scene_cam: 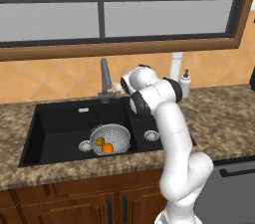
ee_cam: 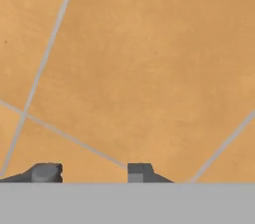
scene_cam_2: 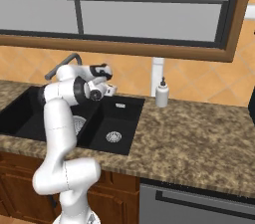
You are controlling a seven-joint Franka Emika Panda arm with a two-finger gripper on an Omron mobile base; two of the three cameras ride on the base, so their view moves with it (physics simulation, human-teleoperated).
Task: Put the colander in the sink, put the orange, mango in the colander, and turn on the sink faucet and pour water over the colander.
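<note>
The silvery perforated metal colander (scene_cam: 111, 138) sits in the black double-basin sink (scene_cam: 55, 131), holding the bright orange (scene_cam: 107, 148) and yellow-green mango (scene_cam: 100, 141). The gripper (ee_cam: 94, 172), jaws apart and empty, faces wall tiles at the dark curved faucet's (scene_cam: 105, 79) three o'clock; no water runs.

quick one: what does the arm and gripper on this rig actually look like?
Glossy white arm built of rounded tubular links, with dark grey to black bands at the joints. The gripper has two small dark grey finger tips, blocky in shape. No cables can be seen.
</note>
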